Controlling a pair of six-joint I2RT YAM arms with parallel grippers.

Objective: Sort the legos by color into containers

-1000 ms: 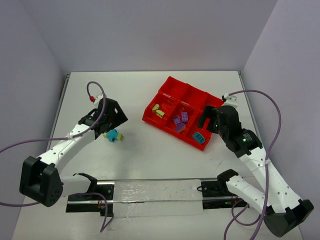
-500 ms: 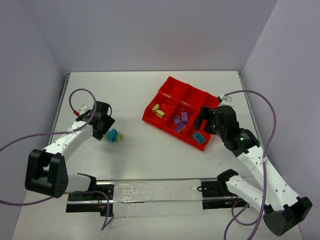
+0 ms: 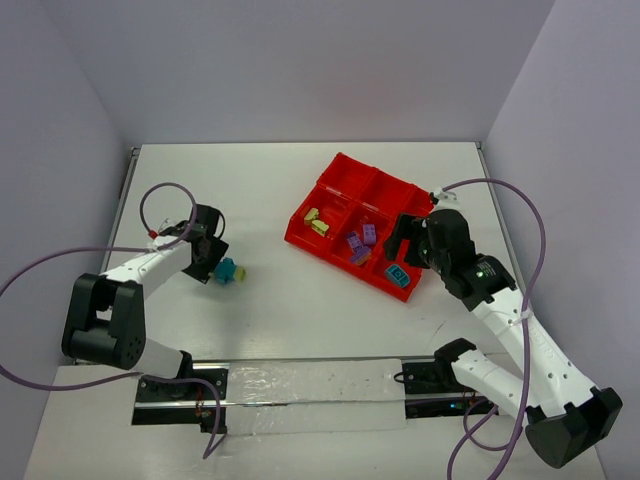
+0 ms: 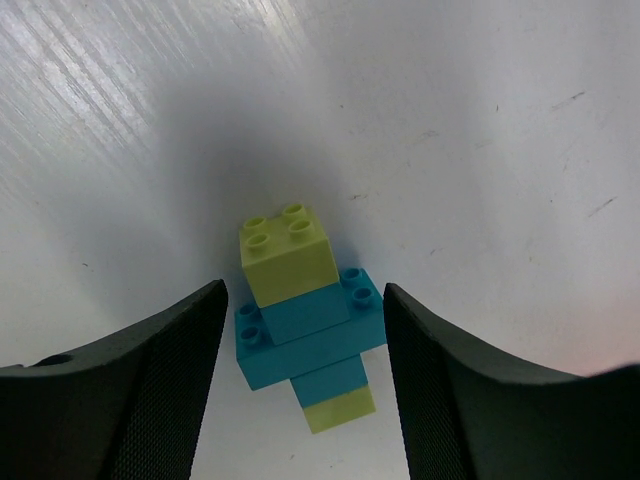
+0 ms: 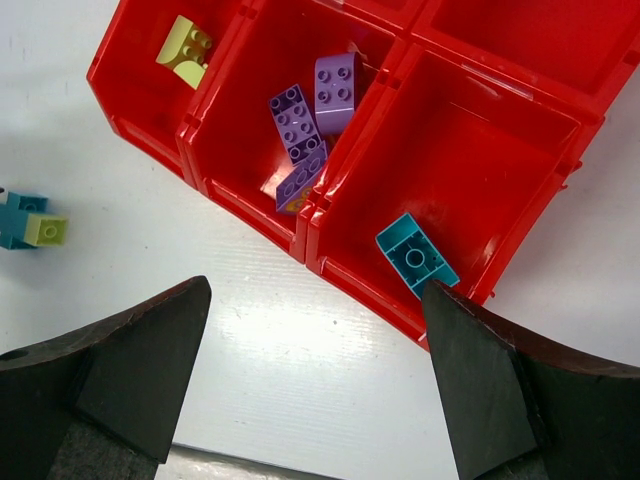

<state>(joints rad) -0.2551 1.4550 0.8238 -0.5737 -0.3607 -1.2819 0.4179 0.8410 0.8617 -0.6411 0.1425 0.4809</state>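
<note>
The left end effector [image 4: 305, 305] stands part open, low over the table [image 4: 480, 120], with one dark finger [image 4: 150, 390] on each side of a stack [image 4: 310, 330]. The gaps on both sides are slim. The right-hand finger looks level with the stack's edge, but whether it touches cannot be told. The stack is not lifted and lies flat on the table. It has a yellow-green brick at the far end, a wide teal brick and a smaller teal piece in the middle, and a yellow-green piece at the near end. In the top view it sits on the left half of the table, well apart from the tray [image 3: 340, 165].

The right end effector [image 5: 315, 290] is spread wide and holds nothing. It hangs above the near edge of the red tray, over its right near compartment. A single teal brick [image 5: 415, 258] lies in that compartment, close to the near wall. The middle near compartment holds purple bricks [image 5: 300, 140]: two lie flat, studs up, side by side, and a third leans against the near wall. The left near compartment holds yellow bricks [image 5: 185, 50]. In the right wrist view the stack shows at the far left edge, on bare table, clear of the tray.
</note>
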